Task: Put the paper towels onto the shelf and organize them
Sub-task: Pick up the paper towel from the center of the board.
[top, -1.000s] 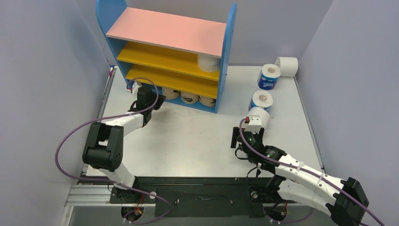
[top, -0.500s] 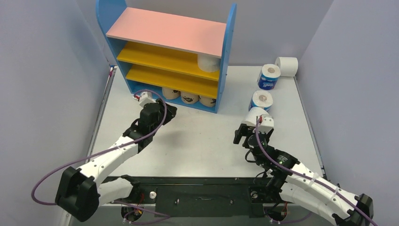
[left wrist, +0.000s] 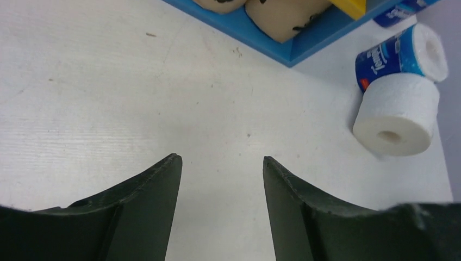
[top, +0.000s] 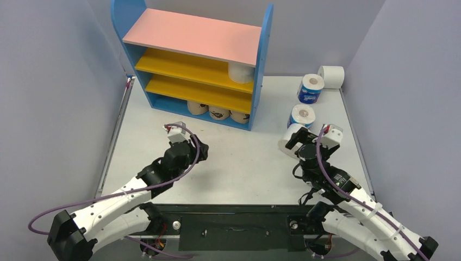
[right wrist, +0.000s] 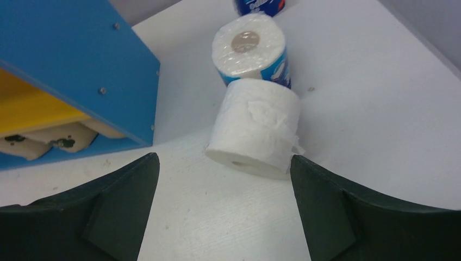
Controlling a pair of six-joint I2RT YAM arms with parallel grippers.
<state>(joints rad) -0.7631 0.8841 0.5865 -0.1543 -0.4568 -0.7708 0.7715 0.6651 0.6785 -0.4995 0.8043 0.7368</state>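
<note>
the white table (top: 239, 157) fills the space, and the shelf (top: 195, 38) stands at its far left. on the shelf's upper yellow board, at the right end, sits one white roll (top: 241, 72); three tan printed rolls (top: 219, 113) line the blue base. the left gripper (left wrist: 220, 160) hovers over bare table in front of the shelf, jaws parted, nothing between them. the right gripper (right wrist: 223, 156) is spread wide, and a loose white roll (right wrist: 255, 128) lies on its side just ahead of the fingertips, untouched. right behind that roll stands a blue-wrapped roll (right wrist: 250, 46). farther back are another blue-wrapped roll (top: 311, 88) and a second white roll (top: 331, 76).
</note>
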